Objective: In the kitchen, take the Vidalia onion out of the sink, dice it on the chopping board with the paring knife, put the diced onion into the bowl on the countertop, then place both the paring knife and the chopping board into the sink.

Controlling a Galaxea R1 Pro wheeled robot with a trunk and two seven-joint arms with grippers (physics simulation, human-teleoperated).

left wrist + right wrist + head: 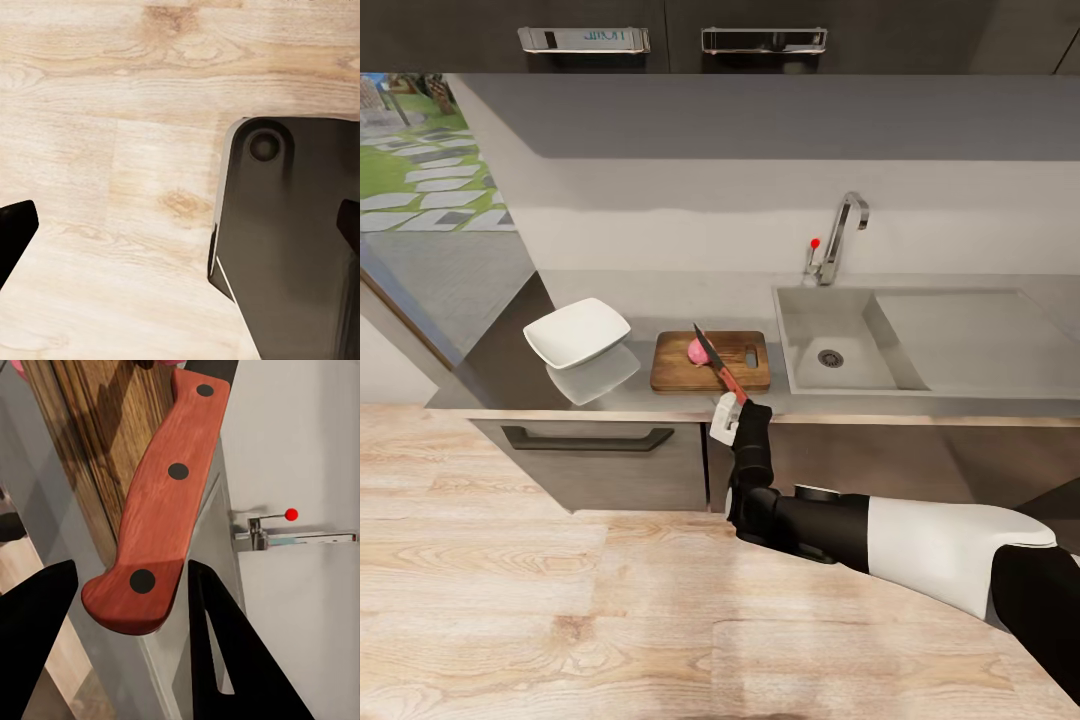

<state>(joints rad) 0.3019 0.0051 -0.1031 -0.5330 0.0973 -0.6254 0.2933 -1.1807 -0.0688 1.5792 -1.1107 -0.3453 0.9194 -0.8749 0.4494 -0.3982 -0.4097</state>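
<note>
Wood: chopping board mid-frame on surface, onion on it.
Right end effector: closed around paring knife handle, blade over onion.
Left end effector: fingers spread, empty.

Pale wood floor, dark base

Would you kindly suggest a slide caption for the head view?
Right gripper holds the paring knife over the Vidalia onion on the chopping board.

The grey countertop carries the white bowl and chopping board beside the sink.
</note>
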